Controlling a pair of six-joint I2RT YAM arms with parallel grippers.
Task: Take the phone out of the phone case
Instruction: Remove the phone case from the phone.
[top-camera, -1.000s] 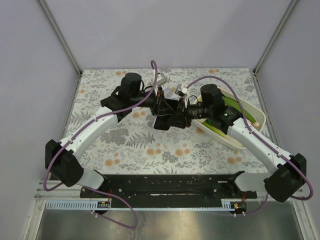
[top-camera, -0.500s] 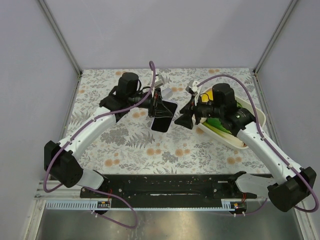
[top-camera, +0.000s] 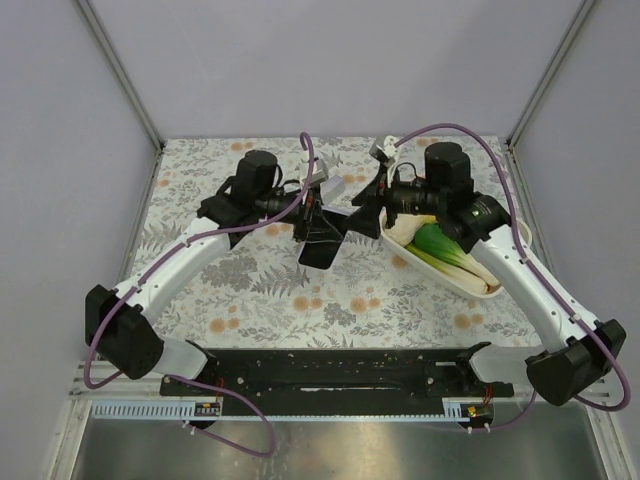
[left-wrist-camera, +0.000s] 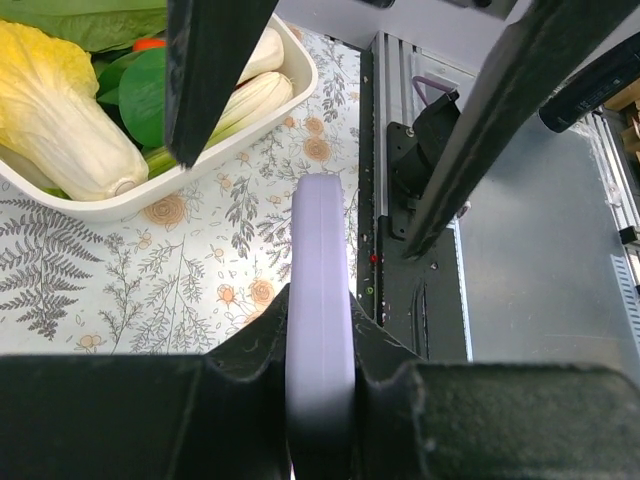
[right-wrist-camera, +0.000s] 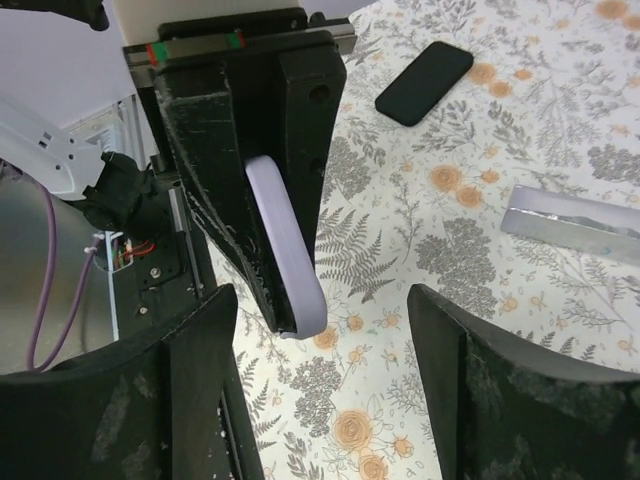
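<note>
Your left end effector (left-wrist-camera: 320, 335) is clamped on the lilac phone case (left-wrist-camera: 320, 250). Both wrist views show you only the case's rounded edge, so you cannot tell whether anything sits inside it. From overhead the case shows below the left fingers as a black-faced rectangle with a thin pale rim.

The black phone (right-wrist-camera: 425, 82) lies flat on the worktop (right-wrist-camera: 470, 330), well apart from the case. It shows only in the right wrist view. A silver object (right-wrist-camera: 570, 225) lies off to one side, cut by the frame edge and too indistinct to name. The tray (left-wrist-camera: 150, 205) of vegetables (left-wrist-camera: 60, 110) is also cropped in the left wrist view.

Your right end effector (right-wrist-camera: 322, 290) stands open with its fingers spread wide and grips nothing. The free end of the case shows in the gap between them and touches neither finger.

A second ago that end effector was much narrower and drawn in tight against the left one at the middle of the worktop. Half a second ago it had backed off toward the tray. Now it sits farther toward the back, opened out, and more of the vegetables show. The left arm has barely shifted, and its hold on the case is unchanged.
</note>
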